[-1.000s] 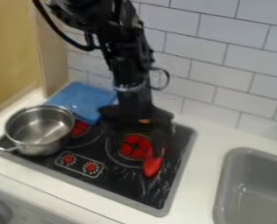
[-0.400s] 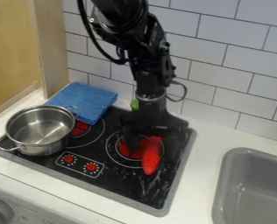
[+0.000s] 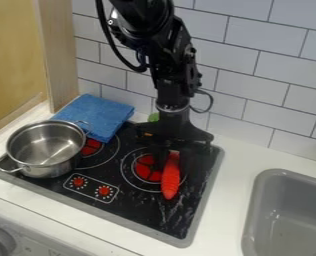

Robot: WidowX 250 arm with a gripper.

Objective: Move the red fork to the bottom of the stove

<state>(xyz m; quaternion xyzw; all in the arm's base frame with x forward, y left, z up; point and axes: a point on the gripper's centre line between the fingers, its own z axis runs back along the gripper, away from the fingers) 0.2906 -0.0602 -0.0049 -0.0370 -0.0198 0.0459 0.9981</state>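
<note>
Holds pincer point(image 3: 177, 167) over fork point(image 3: 170, 180) at three o'clock on stove point(image 3: 139, 209), likely for a six-o'clock shift — cannot tell whether open or gripping.

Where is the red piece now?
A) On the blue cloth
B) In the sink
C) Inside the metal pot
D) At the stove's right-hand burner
D: the red piece shows at the right-hand burner, between the pot and the sink.

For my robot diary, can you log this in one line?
gripper: at red thing, over stove | hold: unclear | pot: on stove
</note>
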